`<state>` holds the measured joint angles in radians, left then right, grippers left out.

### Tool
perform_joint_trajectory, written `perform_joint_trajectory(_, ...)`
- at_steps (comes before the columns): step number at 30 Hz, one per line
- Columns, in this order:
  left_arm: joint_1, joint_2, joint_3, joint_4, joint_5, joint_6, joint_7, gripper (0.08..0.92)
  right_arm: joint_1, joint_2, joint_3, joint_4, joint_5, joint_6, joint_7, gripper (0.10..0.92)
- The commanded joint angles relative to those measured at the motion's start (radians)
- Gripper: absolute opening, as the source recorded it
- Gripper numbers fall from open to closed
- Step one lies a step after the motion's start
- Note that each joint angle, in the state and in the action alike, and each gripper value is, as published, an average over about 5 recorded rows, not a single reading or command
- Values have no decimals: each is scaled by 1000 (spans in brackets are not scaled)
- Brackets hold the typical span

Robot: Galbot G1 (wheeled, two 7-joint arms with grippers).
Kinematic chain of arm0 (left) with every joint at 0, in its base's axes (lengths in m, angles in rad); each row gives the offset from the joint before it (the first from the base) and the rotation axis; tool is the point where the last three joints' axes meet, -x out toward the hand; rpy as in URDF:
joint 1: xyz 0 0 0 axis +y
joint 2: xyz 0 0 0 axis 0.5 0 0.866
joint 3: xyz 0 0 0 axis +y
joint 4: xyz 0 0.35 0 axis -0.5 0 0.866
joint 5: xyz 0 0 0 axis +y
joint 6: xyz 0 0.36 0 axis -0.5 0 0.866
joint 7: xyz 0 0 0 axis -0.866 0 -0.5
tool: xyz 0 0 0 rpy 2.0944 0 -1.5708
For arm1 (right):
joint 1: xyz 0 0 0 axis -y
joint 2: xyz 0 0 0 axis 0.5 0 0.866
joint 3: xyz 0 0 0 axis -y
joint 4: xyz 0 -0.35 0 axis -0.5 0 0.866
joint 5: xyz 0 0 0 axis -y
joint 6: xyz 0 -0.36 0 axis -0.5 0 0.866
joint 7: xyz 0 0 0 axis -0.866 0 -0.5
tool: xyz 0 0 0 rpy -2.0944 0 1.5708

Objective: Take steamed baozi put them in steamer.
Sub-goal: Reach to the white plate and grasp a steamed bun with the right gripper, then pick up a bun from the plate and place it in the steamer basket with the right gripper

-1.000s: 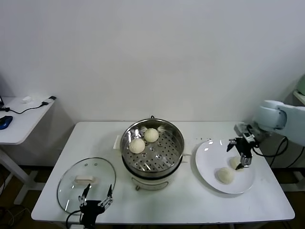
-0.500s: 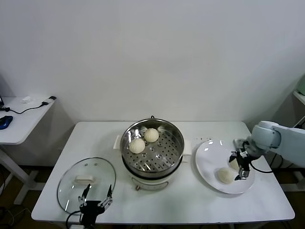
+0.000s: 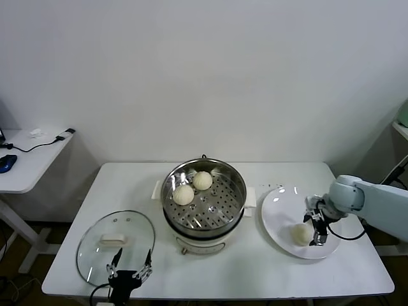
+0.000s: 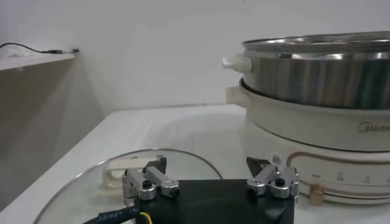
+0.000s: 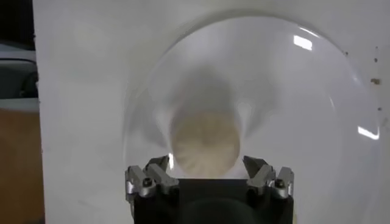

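Note:
The steamer [image 3: 237,191] stands mid-table on its white pot base [image 4: 317,131] and holds two steamed baozi [image 3: 183,194] [image 3: 203,180]. On the white plate [image 3: 280,207] to its right lies another baozi [image 3: 301,233] [image 5: 204,141]. My right gripper [image 3: 316,227] [image 5: 206,165] is low over the plate, open, its fingertips [image 5: 157,166] on either side of that baozi's near end, not pressing it. Any other baozi on the plate is hidden behind the gripper. My left gripper [image 3: 131,273] [image 4: 210,173] waits open at the table's front left.
A round glass lid [image 3: 116,245] [image 4: 109,179] with a white handle lies flat at the front left, just beyond the left gripper. A side desk [image 3: 29,159] with cables stands to the far left. The wall runs close behind the table.
My right gripper has come down and shifted left onto the plate, now straddling a baozi; the second plate baozi has passed out of sight behind it. The left arm has stayed put.

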<state>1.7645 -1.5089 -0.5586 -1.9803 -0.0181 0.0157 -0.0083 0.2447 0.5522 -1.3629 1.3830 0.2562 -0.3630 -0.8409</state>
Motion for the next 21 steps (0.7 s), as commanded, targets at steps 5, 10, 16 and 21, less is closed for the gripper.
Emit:
perform_joint_trajectory(5, 1, -1, 1, -1, 3, 0, 0, 823, -63, 17, 58, -9, -29, -7, 19, 771)
perform_joint_trajectory(10, 2, -2, 2, -4, 6, -1, 0, 823, -44, 10, 59, -3, -33, 2, -2, 715)
perform_joint_trajectory(16, 3, -2, 6, -6, 11, -2, 1, 823, 49, -14, 55, 14, -65, 49, -69, 645)
perform_joint_trajectory(21, 3, -2, 19, -8, 21, -5, 1, 823, 228, -4, 36, -7, -140, 173, -182, 627)
